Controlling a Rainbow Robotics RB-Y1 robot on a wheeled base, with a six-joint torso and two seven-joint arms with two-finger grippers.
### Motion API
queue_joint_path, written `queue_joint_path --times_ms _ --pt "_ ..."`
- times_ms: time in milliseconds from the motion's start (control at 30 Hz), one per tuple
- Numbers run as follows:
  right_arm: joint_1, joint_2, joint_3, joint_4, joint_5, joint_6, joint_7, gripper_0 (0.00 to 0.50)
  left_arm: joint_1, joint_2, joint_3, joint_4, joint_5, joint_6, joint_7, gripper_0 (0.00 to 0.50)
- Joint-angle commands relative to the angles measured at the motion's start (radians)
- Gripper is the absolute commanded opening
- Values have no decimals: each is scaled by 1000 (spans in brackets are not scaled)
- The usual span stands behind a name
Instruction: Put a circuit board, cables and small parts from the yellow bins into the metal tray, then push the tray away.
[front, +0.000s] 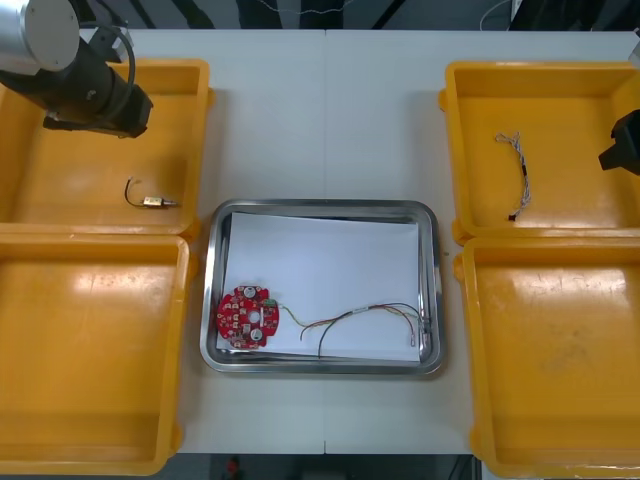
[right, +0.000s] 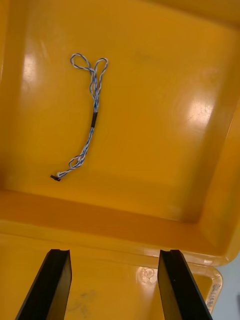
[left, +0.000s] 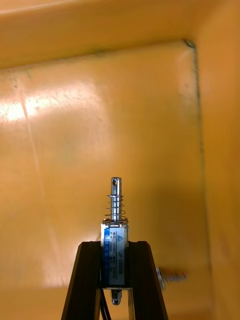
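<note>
Over the far left bin (front: 70, 185) hangs the left gripper (left: 114, 246); over the far right bin (front: 560, 120), the right gripper (right: 115, 255). Tray (front: 320, 207) between bins: board (front: 247, 317) near left, thin cable (front: 360, 316) to its right. Blue-white cable (right: 93, 117) lies in far right bin. Right jaws wide open, empty. Left jaws clamp a metal part (left: 115, 210), parted by its width.

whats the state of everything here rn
left gripper: shut on small part, above far left bin
small part: clamped between fingers
right gripper: open, empty
board: lying in tray
tray cable: lying loose beside board
twisted cable: lying loose in far right bin
second part: lying in far left bin
</note>
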Motion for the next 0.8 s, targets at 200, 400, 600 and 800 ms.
queue_joint_path --times_ms 200,400,600,800 --pt "-187 29 55 161 131 3 -43 500 -20 28 -1 -297 57 265 255 0" --pt "-217 100 63 248 220 3 -58 500 -17 -19 -70 -422 55 357 416 2" --pt "-228 180 61 291 318 3 -78 500 -3 -93 -117 -488 37 379 500 2" --pt "-230 218 53 351 337 -9 -96 500 49 -156 -161 -535 9 379 518 0"
